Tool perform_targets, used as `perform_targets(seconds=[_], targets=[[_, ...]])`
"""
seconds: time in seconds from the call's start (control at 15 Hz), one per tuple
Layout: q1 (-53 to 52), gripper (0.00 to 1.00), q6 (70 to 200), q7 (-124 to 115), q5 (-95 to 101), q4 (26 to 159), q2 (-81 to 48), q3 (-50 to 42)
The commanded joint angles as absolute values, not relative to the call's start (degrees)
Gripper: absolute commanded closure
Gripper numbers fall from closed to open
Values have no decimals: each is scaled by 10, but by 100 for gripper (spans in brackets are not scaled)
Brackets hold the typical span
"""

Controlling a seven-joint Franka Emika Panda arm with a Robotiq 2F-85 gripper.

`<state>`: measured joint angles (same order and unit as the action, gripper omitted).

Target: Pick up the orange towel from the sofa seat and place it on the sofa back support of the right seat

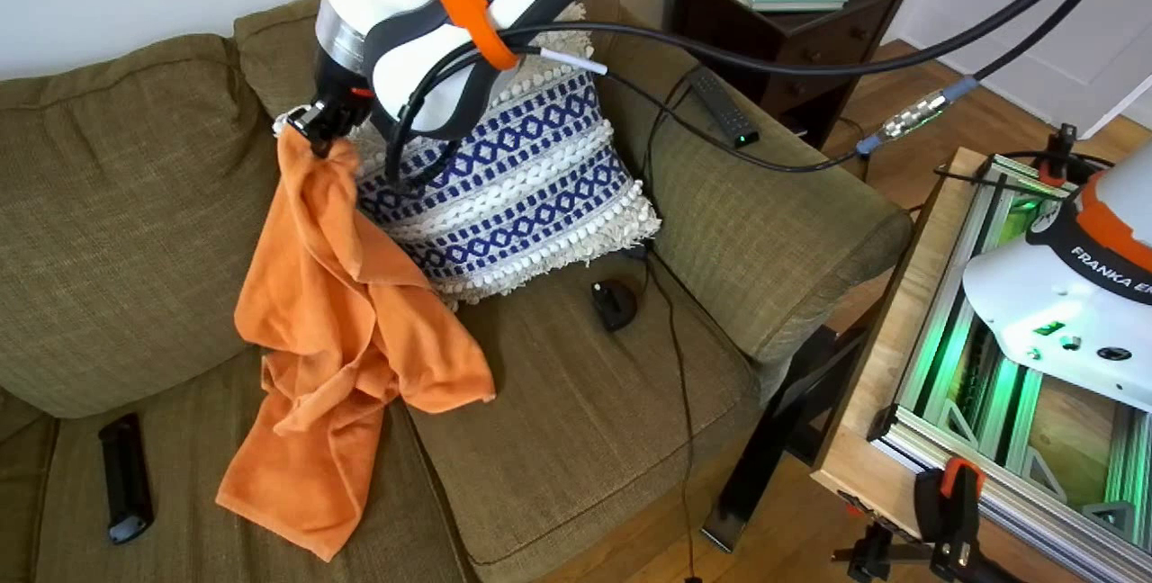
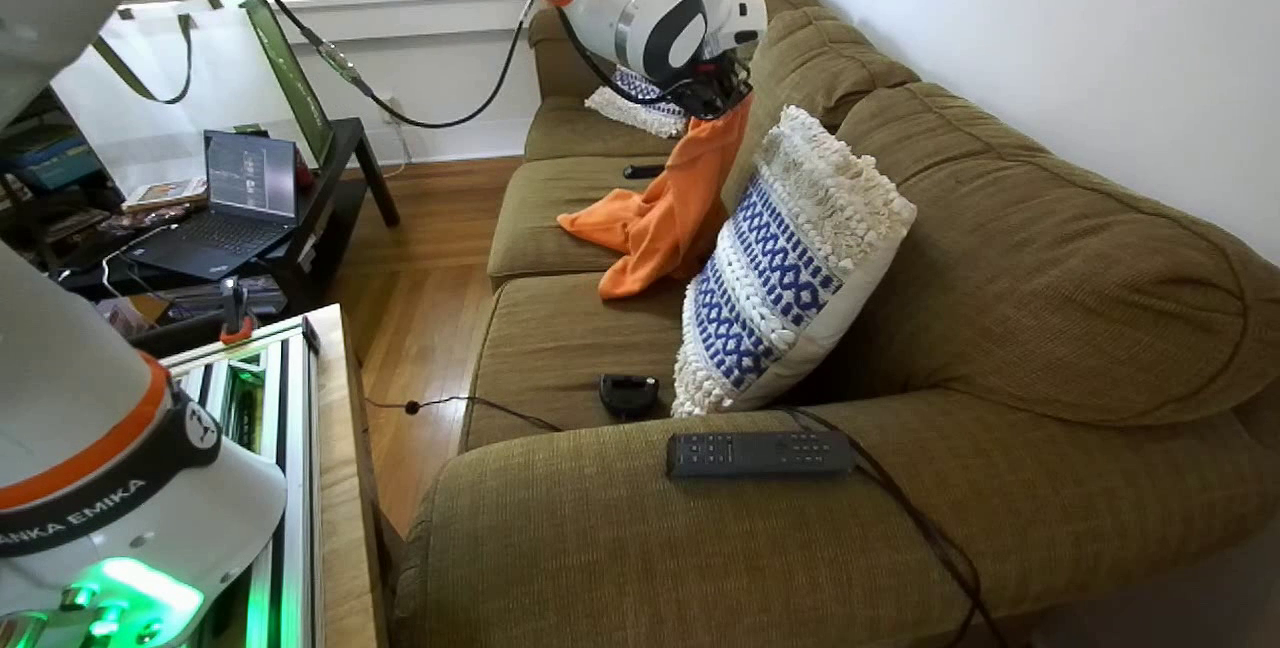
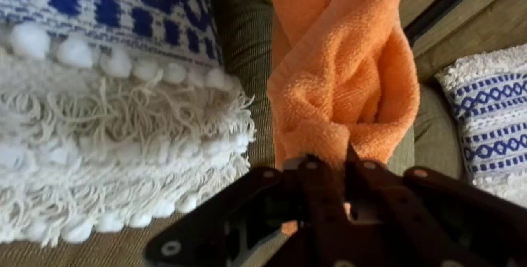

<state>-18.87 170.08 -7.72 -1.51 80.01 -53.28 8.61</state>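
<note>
The orange towel (image 1: 315, 295) hangs in folds from my gripper (image 1: 317, 135), and it also shows in an exterior view (image 2: 685, 193) and in the wrist view (image 3: 337, 65). In the wrist view the jaws (image 3: 348, 164) are closed on a bunched upper part of the towel. The lower part of the towel spreads over the sofa seat (image 1: 576, 403) near the seam between two seats. The gripper (image 2: 722, 106) is in front of the sofa back, beside the patterned pillow. The right seat's back cushion (image 1: 270, 48) is partly hidden behind the arm and pillow.
A white and blue fringed pillow (image 1: 522, 178) leans on the right seat's back. A black device (image 1: 615, 304) with a cable lies on that seat. A remote (image 2: 760, 454) lies on the armrest. A black object (image 1: 126, 478) lies on the adjoining seat. A wall (image 2: 1100, 48) stands behind the sofa.
</note>
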Motion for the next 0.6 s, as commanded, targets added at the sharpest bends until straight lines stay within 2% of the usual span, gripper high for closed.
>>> perform_targets(seconds=[0.0,0.33,0.4,0.53], targets=[[-193,87,1708,-81,-20,810,-519,80],[-196,87,1712,-88,-20,835,-499,75],[-196,97,1715,-88,-20,838,-498,75],[-215,97,1734,-101,-10,819,-501,41]])
